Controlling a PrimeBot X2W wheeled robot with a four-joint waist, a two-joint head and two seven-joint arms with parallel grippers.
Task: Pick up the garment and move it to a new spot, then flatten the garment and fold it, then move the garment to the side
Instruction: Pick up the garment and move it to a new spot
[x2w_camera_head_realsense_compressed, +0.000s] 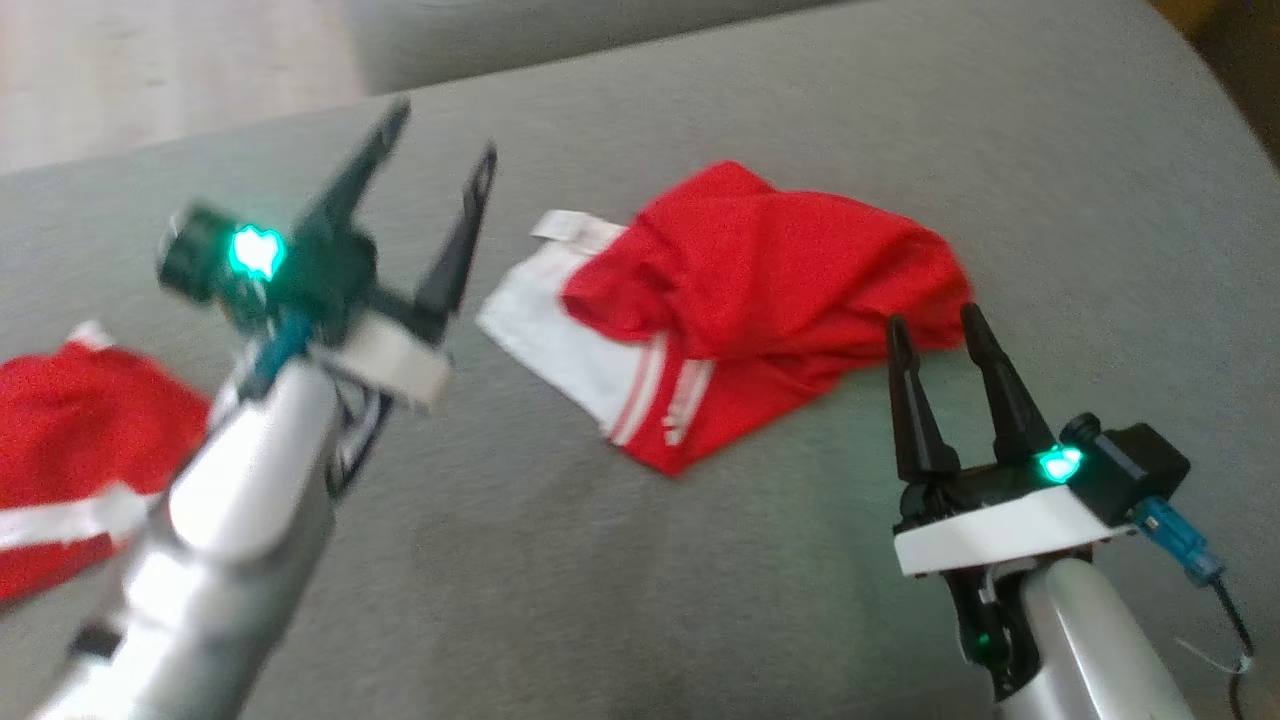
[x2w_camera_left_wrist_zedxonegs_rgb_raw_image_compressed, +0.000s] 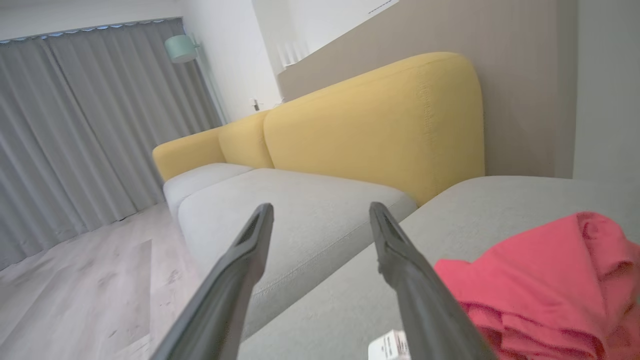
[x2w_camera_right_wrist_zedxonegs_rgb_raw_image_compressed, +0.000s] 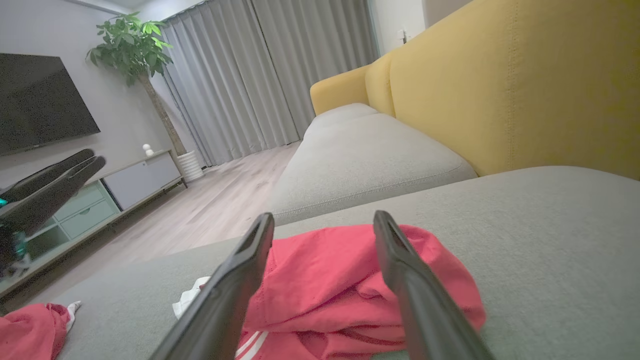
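Lying crumpled on the sofa seat (x2w_camera_head_realsense_compressed: 700, 560), the red garment (x2w_camera_head_realsense_compressed: 760, 290) seems ready for flattening. Both the left gripper (x2w_camera_head_realsense_compressed: 445, 130) beside it and right gripper (x2w_camera_head_realsense_compressed: 935, 325) at its near edge show fingers wide, empty; next, catch opposite edges.

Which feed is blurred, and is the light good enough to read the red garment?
Head view: motion blur smears the left gripper and its pale forearm; the crumpled red-and-white garment and the right gripper look soft but readable. Left wrist view: bright, the yellow fabric sofa back crisp. Right wrist view: dimmer, garment distinct.
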